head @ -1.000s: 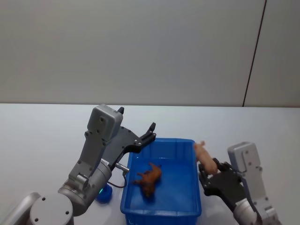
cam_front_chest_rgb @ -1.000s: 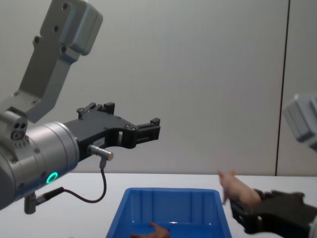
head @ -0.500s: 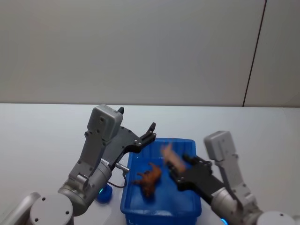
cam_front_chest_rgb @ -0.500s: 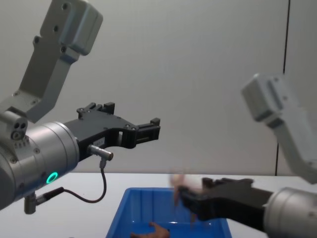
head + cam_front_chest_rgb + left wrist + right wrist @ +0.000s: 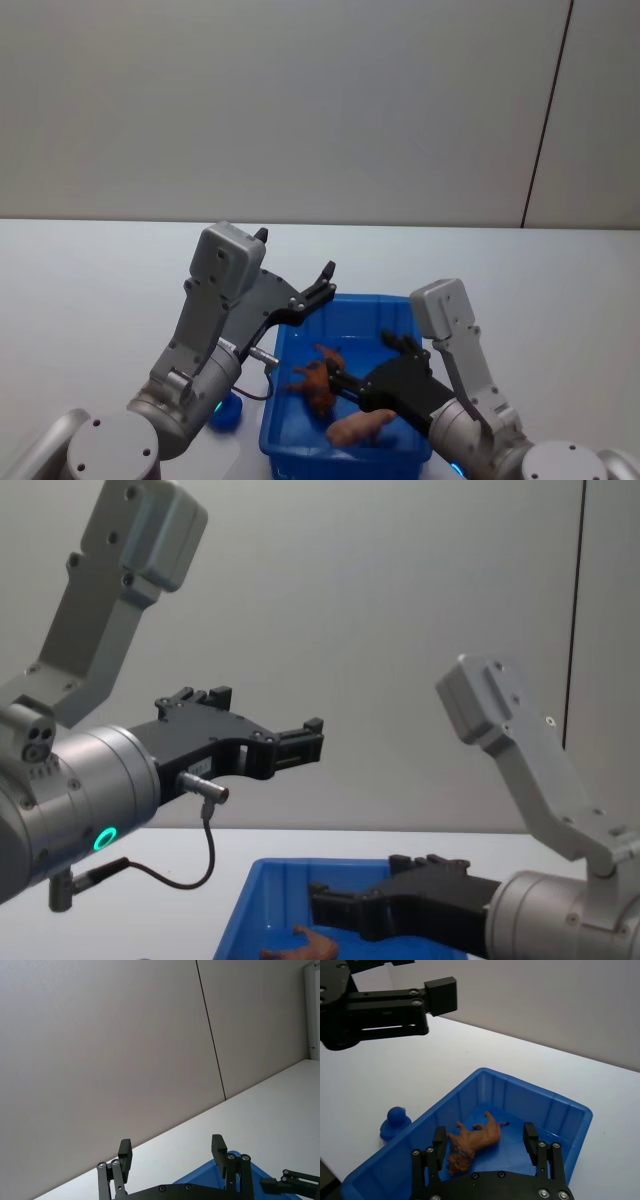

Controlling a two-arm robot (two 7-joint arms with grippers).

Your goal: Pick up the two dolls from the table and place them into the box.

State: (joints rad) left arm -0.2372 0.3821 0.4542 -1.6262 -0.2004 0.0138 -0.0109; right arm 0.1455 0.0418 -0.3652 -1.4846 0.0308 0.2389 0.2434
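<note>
We seem to be in a robotics lab or test room: a plain white table [image 5: 90,270] runs up to a bare grey wall [image 5: 300,100] with one thin dark seam [image 5: 548,110], and the robot's grey left arm [image 5: 210,300] and right arm [image 5: 455,340] reach over it.

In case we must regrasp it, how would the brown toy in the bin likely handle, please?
The brown toy is far smaller than the bin, so probably light. Its legs stick out as it lies sideways, so it is likely rigid and unlikely to roll.
</note>
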